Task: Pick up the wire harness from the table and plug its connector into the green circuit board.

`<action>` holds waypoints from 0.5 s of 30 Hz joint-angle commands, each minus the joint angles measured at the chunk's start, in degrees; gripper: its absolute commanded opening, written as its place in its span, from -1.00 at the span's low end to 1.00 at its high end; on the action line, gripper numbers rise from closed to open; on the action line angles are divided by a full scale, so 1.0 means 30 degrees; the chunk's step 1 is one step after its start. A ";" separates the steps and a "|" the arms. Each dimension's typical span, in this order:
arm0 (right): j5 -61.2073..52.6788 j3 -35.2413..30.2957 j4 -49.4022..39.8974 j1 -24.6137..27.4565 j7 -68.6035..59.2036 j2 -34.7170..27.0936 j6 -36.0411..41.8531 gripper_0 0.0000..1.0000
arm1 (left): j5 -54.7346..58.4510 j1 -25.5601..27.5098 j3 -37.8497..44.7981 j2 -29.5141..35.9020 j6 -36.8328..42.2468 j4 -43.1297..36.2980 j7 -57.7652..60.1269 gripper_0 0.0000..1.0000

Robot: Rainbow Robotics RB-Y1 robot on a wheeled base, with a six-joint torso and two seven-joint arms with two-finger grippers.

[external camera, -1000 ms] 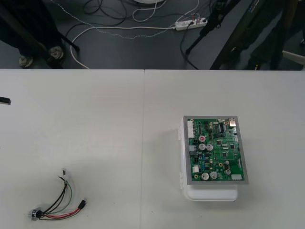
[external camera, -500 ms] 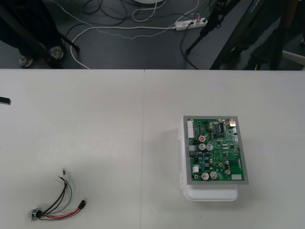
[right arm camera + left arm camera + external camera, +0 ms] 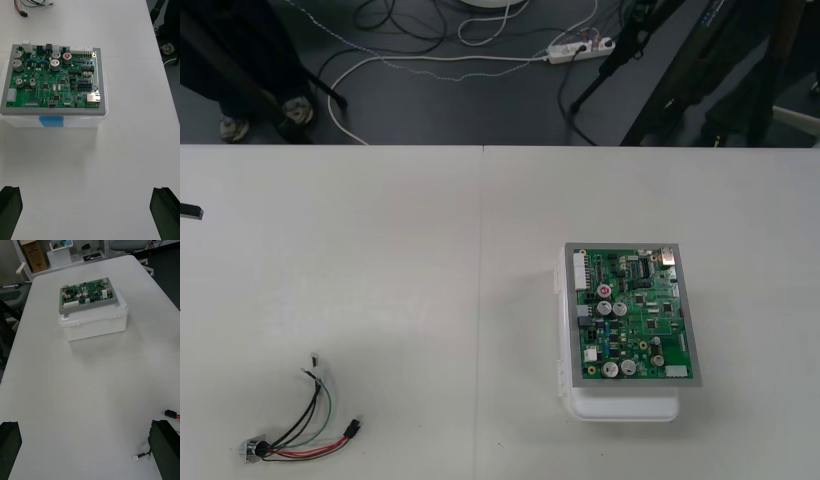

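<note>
Both grippers are spread wide with nothing between their fingers: the left gripper (image 3: 85,427) hangs over the bare table just beside the harness, and the right gripper (image 3: 87,192) hangs over the table to the right of the board.

The wire harness (image 3: 302,422) lies loose on the table's near left corner, well apart from the board and not plugged in. Its round metal socket (image 3: 252,450) sits at the near-left end. From there the red and black wires run rightward, almost flat, to the small black plug (image 3: 354,428), which points toward the board's side of the table. The green, black and pale wires curve away toward the far edge and end in loose tips (image 3: 313,362), so the whole thing fans out from the socket. From the left wrist, the plug and a small ring lug (image 3: 137,457) lie close by one black finger (image 3: 165,446).

The green circuit board (image 3: 632,315), grey-framed and crowded with capacitors and connectors, sits flat on its white base (image 3: 620,406), long side running near to far, on the right half of the light table (image 3: 430,230)
</note>
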 commanded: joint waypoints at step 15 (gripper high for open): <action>0.0106 -0.0282 -0.0310 0.0201 -0.0322 -0.0713 -0.0157 1.00 | -0.0934 0.1376 0.0198 0.0239 -0.0842 -0.0048 0.1607 1.00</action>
